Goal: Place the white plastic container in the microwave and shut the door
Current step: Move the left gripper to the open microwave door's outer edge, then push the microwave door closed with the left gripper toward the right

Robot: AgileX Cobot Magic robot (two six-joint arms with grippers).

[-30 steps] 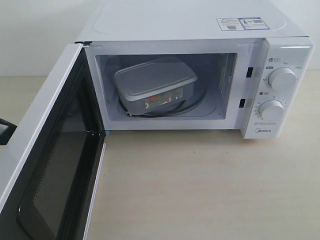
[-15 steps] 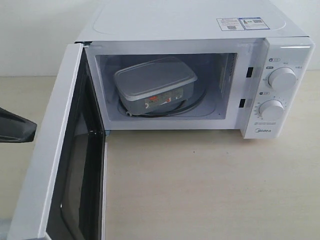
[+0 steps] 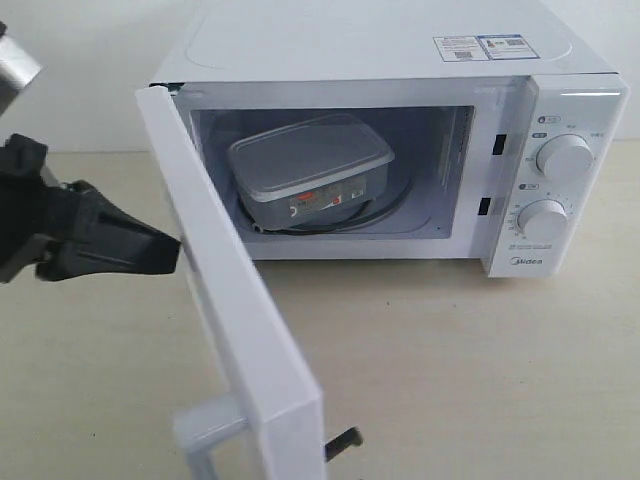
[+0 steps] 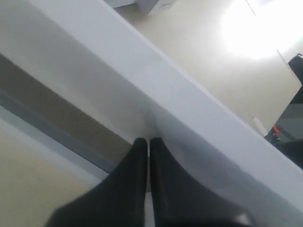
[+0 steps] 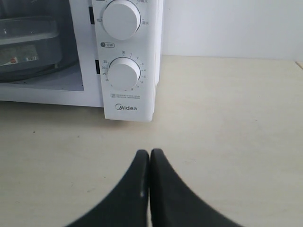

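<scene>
The left gripper (image 3: 168,252) is out to the left of the microwave (image 3: 400,45). Its two black fingers (image 4: 135,156) are pressed tight together with nothing between them, and the tip touches the outside face of the door (image 3: 240,310). The door hangs from the microwave's left side and stands about half open, swung out toward the front. Its white bar handle (image 3: 205,432) is on the outside face, near the free edge. Inside the microwave, the white plastic container (image 3: 310,160) sits on the left part of the floor, turned a little crooked. Its flat lid is on and a small label (image 3: 315,205) faces the opening. On the microwave's right side is a panel with two round knobs (image 3: 565,157), one above the other. Two stickers (image 3: 480,47) lie on the microwave's top, at the right. The right gripper (image 5: 149,152) is in front of the microwave's knob panel, over the pale table (image 5: 227,118). Its fingers are squeezed shut too, and they hold nothing.
</scene>
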